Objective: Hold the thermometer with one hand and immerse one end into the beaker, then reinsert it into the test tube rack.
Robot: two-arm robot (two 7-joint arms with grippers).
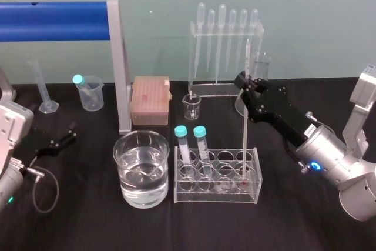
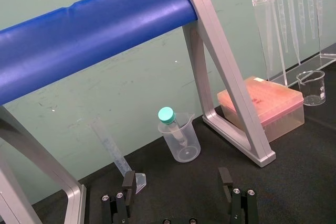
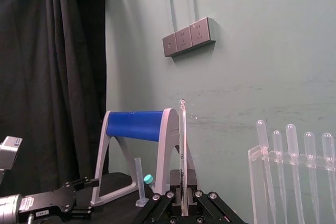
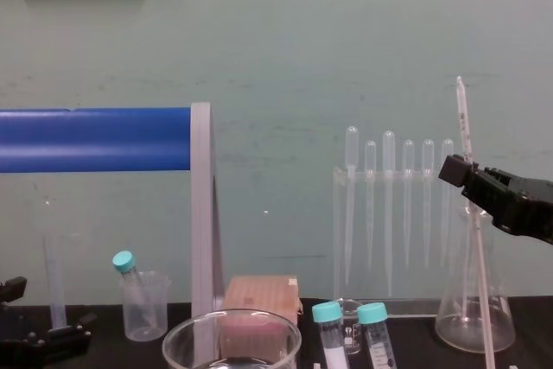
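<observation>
The thermometer (image 1: 245,121) stands almost upright, its red tip down in a right-hand hole of the clear test tube rack (image 1: 214,196). My right gripper (image 1: 243,84) is shut on the thermometer's upper part; the rod (image 3: 182,145) rises between its black fingers (image 3: 192,178) and shows tilted in the chest view (image 4: 466,140). The large glass beaker (image 1: 141,145), partly filled with water, sits just left of the rack, and its rim (image 4: 232,327) shows low in the chest view. At the far left, my left gripper (image 1: 59,139) rests open near the table (image 2: 176,182).
Two teal-capped tubes (image 1: 190,139) stand in the rack's left side. Behind are a pipette stand (image 1: 226,45), a small beaker (image 1: 192,105), a pink tip box (image 1: 150,99), a conical flask (image 4: 475,317), a blue-barred frame (image 1: 53,20), a cloudy beaker (image 1: 89,93) and a graduated cylinder (image 1: 44,89).
</observation>
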